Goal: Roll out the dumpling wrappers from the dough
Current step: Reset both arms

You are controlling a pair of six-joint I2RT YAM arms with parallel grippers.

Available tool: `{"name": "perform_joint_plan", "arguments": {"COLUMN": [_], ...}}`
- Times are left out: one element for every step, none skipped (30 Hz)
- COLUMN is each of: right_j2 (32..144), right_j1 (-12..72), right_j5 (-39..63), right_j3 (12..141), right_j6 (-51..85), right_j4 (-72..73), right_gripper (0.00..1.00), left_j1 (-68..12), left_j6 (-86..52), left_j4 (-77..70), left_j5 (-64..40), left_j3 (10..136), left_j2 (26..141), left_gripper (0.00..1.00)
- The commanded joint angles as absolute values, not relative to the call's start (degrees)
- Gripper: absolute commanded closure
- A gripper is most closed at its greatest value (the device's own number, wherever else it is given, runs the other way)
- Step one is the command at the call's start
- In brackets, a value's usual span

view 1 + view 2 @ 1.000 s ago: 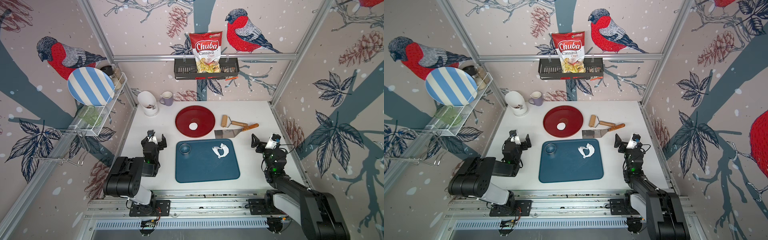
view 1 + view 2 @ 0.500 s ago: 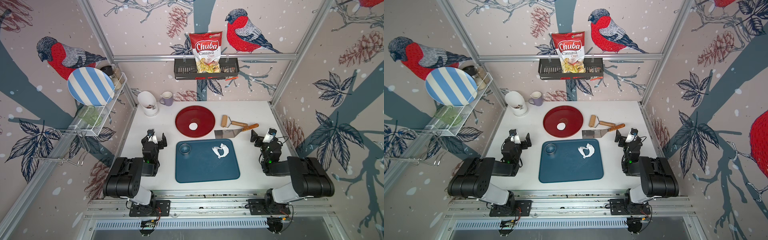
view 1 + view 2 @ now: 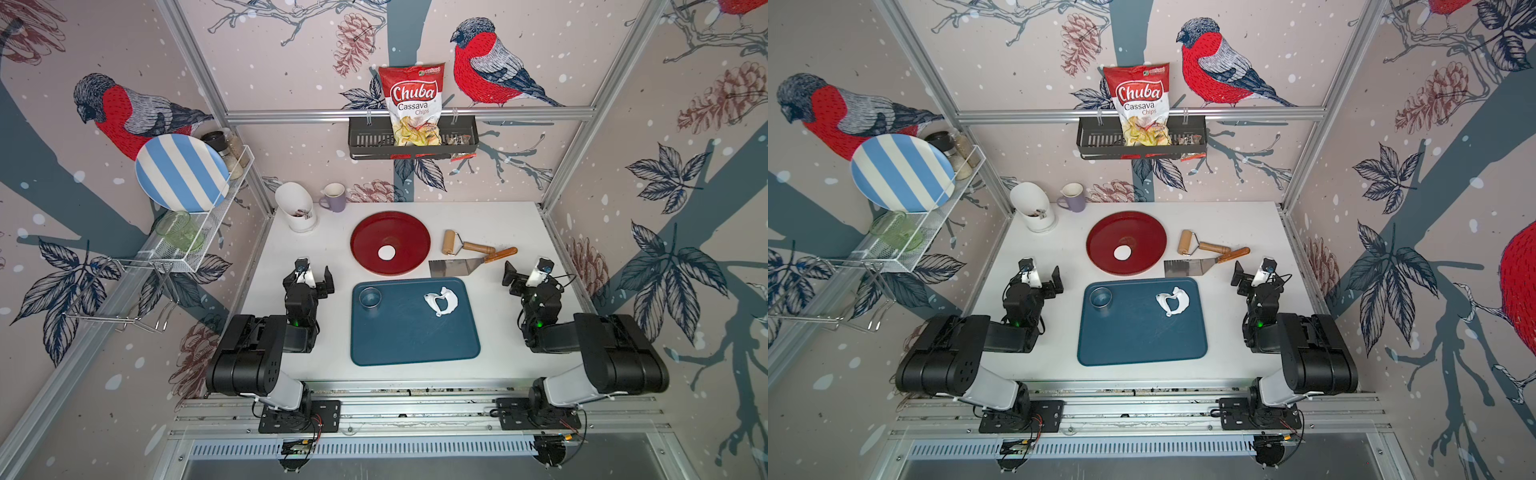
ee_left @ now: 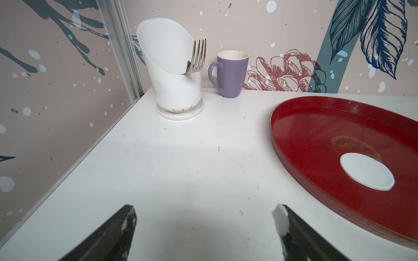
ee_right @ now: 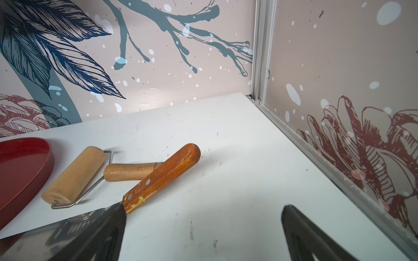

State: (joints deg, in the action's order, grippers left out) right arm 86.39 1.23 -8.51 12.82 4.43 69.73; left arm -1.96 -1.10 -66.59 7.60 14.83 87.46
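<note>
Blue tray (image 3: 415, 340), one dough scrap (image 3: 441, 301), one ring cutter (image 3: 370, 298)

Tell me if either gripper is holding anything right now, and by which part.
Nothing is held. The left gripper and the right gripper both stand open and empty, one at each side of the blue tray.

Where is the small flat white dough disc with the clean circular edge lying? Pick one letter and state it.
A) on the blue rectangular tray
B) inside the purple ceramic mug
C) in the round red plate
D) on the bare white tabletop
C: in both top views the small flat white dough disc rests in the round red plate, apart from the ragged white dough sheet on the blue rectangular tray.
</note>
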Motion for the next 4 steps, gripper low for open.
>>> {"name": "perform_joint_plan", "arguments": {"right_j2": [86.2,86.2,86.2,86.2], "right_j1": [1.3,1.3,1.3,1.3], "right_j5": [-9.3,-9.3,-9.3,-9.3], "right_j3": [13.0,13.0,13.1,13.0], "right_j6": [4.1,4.1,4.0,4.1], "right_j4": [69.9,70.0,70.0,70.0], "right_gripper": [0.00,0.00,0.00,0.00], "left_j1": [-1.8,-1.7,-1.8,-1.7], "left_j6": [-0.9,-0.9,-0.8,-0.9], "left_j4": [-68.0,-67.8,-68.0,-68.1], "left_j5": [7.5,7.5,7.5,7.5], "left_j3": [15.2,15.2,15.1,15.0], "left_j2": [87.5,87.5,87.4,87.3], "left_gripper": [0.02,0.02,0.02,0.02]}}
